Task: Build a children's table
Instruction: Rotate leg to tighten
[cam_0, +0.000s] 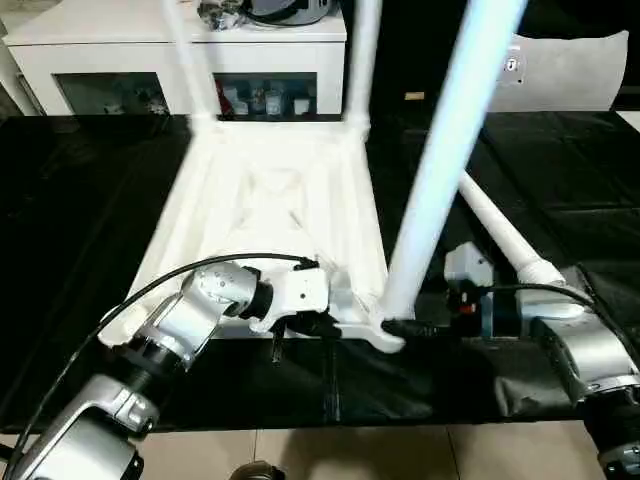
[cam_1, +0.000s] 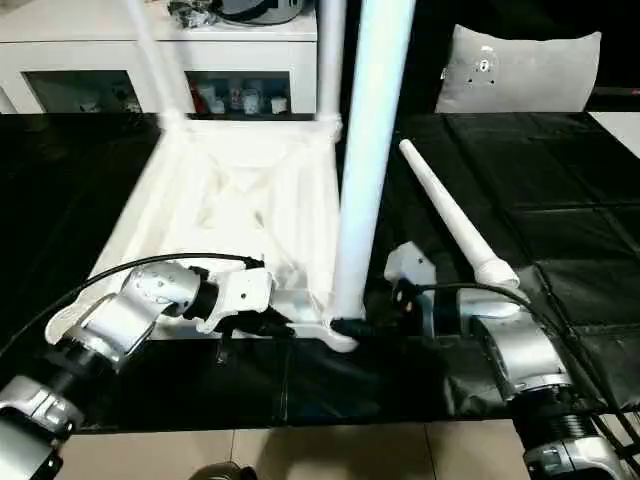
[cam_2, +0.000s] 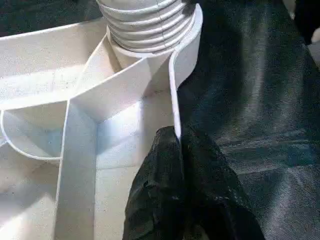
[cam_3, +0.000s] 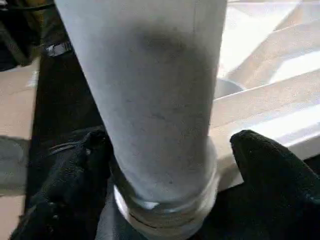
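The white tabletop (cam_0: 270, 200) lies upside down on the black mat, X-ribs up. Two legs (cam_0: 362, 60) stand in its far corner sockets. A third leg (cam_0: 440, 160) stands upright in the near right socket; its ribbed end (cam_2: 145, 25) sits in that socket. My right gripper (cam_0: 400, 328) straddles this leg's base (cam_3: 155, 100), open: one finger touches it and the other finger (cam_3: 270, 170) stands slightly off. My left gripper (cam_0: 318, 325) is shut on the tabletop's thin near rim (cam_2: 173, 90), just left of that socket. The fourth leg (cam_0: 500, 235) lies loose on the mat to the right.
A white cabinet (cam_0: 180, 50) with glass doors stands behind the mat, with clutter on top. A grey cushion (cam_0: 570, 70) sits at the back right. Beyond the mat's near edge lies tiled floor (cam_0: 350, 455). A cable loops over my left forearm.
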